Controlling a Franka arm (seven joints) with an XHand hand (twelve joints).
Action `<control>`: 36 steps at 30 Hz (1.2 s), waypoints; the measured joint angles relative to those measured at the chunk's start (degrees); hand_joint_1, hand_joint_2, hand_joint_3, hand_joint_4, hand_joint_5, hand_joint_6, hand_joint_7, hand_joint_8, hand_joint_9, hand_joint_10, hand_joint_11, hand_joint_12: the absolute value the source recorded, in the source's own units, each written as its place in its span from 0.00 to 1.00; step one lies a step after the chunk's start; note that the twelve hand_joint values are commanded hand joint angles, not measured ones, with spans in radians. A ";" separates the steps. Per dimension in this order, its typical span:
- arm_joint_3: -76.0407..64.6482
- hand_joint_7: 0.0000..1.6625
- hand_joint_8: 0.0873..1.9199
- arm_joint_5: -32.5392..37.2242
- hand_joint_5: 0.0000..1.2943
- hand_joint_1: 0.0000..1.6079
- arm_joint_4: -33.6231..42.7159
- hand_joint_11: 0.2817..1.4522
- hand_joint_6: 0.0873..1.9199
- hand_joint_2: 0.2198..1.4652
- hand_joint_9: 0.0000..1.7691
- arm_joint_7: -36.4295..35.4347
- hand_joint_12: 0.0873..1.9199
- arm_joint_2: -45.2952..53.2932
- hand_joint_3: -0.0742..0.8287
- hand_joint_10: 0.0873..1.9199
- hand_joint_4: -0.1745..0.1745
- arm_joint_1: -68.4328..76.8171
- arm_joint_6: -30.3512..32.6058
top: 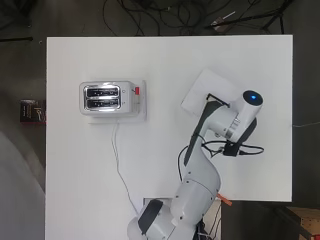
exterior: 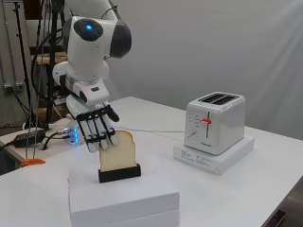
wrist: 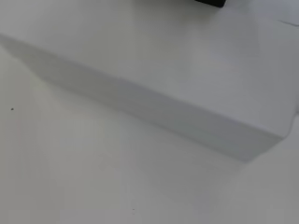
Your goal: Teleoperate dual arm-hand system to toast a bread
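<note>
Hovering at the top edge of the pale, brown-crusted slice of bread (exterior: 118,152), my black and white robot hand (exterior: 98,128) hangs with its fingers (exterior: 102,137) pointing down and nearly straight, relaxed and not clasped round anything; they look to be at or just touching the slice's upper left corner, though I cannot tell whether there is contact. The slice stands upright in a small black slotted holder (exterior: 120,173) on top of a flat white box (exterior: 124,196), at the near left in the side view. Well apart to the right, the white two-slot toaster (exterior: 214,122) with its red lever (exterior: 206,121) sits on its own low white box (exterior: 215,157), slots up and unfilled in the overhead view (top: 102,97). The wrist view gives me only the white box edge (wrist: 154,112), the white table (wrist: 93,177) and a corner of the black holder. I judge the bread to be light, soft and easily crushed or torn, so I would pinch it across its flat faces near the top crust, thumb on one side and fingers on the other, and lift straight up out of the holder. Squeezing too deep could fold it; a tilt could drag the light holder along.
</note>
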 joint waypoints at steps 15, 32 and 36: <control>1.28 0.27 0.00 0.62 0.29 0.08 17.83 0.16 0.00 0.68 0.31 0.33 0.00 9.97 0.06 0.00 0.86 -3.56 -10.07; 7.96 0.35 0.00 -4.15 0.38 0.19 15.15 0.19 0.00 0.61 0.39 -7.43 0.00 12.88 0.07 0.00 0.80 -4.89 -8.56; 8.80 0.40 0.00 -6.07 0.54 0.24 14.30 0.21 0.00 0.63 0.42 -7.75 0.00 13.28 0.08 0.00 0.89 -4.68 -9.26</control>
